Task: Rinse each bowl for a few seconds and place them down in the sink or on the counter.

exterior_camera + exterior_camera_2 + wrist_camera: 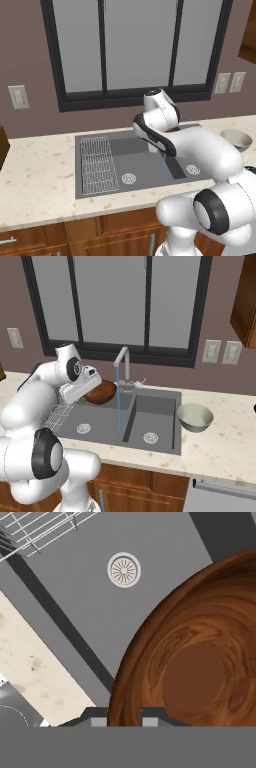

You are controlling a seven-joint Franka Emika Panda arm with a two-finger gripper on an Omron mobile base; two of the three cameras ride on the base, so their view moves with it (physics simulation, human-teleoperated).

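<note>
You are holding the brown bowl [101, 391] over the sink's [165, 437] left basin, with the gripper [125, 713] clamped on its rim, just beside the running water [118, 401]. I judge bowl 1 is in rinsing. The grey-green bowl [195, 417] is waiting on the counter [230, 443], bowl 2 of 2.

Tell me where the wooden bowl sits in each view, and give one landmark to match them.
Left base view: hidden behind the arm.
Right base view: wooden bowl left of centre, held at the gripper over the sink, just left of the water stream.
Hand view: fills the right side.
Shared landmark: the left drain.
</note>
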